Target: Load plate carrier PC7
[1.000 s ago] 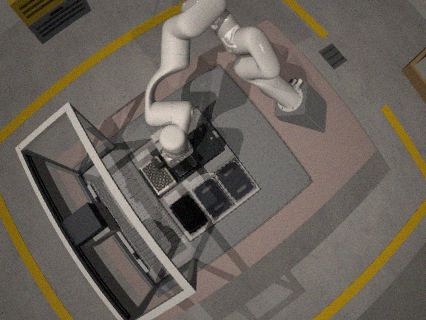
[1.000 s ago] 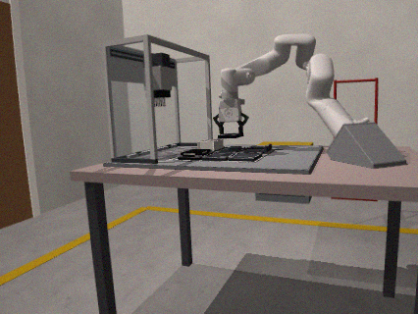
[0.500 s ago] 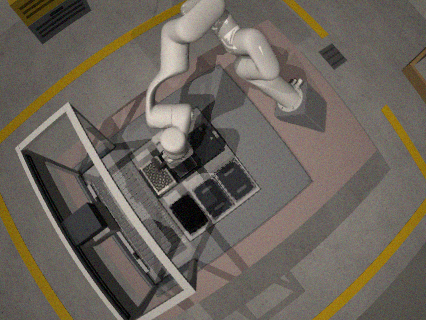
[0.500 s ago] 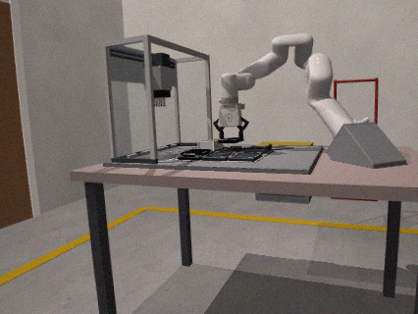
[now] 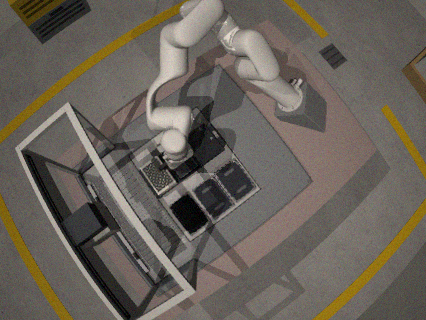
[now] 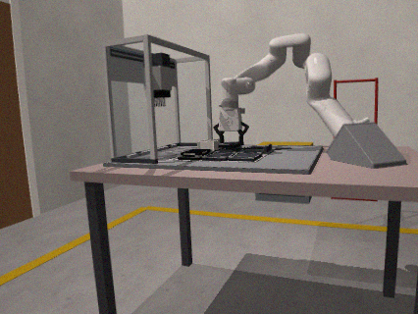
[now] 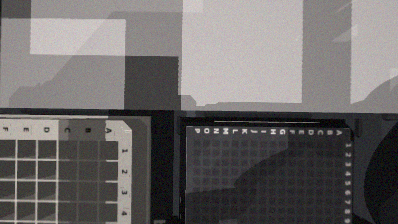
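White-framed C15 [image 7: 60, 170], the 96-well plate, lies at the left of the wrist view on a site of the dark carrier PC7 [image 5: 206, 139]. Its letter row runs across the top and its numbers run down its right edge. A narrow dark strip separates it from C16 [image 7: 270, 175], the black 384-well plate at the right, which the gripper [image 6: 231, 139] holds across its width with the fingers spread nearly as wide as they go. Both plates have their long axes parallel, running down out of the frame, and both show their A1 corner at the upper right. The held plate therefore looks already squared to its neighbour. From the top view the wrist hangs just beside C15 [image 5: 159, 176], over the next site along the carrier's length. The remaining travel appears to be straight down, with little sideways correction. Whether C16 touches the locators yet cannot be told, nor which site numbers these are.
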Tool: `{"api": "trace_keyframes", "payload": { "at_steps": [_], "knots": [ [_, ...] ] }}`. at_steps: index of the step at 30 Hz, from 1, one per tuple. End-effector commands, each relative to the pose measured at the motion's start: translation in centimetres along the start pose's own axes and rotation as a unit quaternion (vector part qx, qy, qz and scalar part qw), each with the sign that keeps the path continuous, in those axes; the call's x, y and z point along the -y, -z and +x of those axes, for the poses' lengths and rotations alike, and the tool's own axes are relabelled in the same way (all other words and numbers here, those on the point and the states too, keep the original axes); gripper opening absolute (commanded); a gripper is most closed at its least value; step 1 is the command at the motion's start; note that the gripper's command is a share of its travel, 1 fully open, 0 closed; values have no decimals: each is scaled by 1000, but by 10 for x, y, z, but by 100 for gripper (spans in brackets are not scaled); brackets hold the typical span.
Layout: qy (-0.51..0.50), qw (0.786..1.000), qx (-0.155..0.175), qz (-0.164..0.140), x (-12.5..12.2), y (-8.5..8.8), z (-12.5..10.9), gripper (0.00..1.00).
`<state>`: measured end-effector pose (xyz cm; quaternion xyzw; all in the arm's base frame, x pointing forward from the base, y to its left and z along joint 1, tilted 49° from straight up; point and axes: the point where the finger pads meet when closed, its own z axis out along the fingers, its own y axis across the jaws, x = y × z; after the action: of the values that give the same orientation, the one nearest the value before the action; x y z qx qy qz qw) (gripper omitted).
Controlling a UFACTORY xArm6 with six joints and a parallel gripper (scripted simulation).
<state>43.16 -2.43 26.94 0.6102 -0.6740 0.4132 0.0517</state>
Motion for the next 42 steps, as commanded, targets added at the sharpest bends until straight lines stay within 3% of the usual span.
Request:
{"api": "trace_keyframes", "payload": {
  "at_steps": [1,42],
  "knots": [
    [-1,1000,1,2,1,0,0,0],
    [-1,1000,1,2,1,-13,0,0]
  ]
}}
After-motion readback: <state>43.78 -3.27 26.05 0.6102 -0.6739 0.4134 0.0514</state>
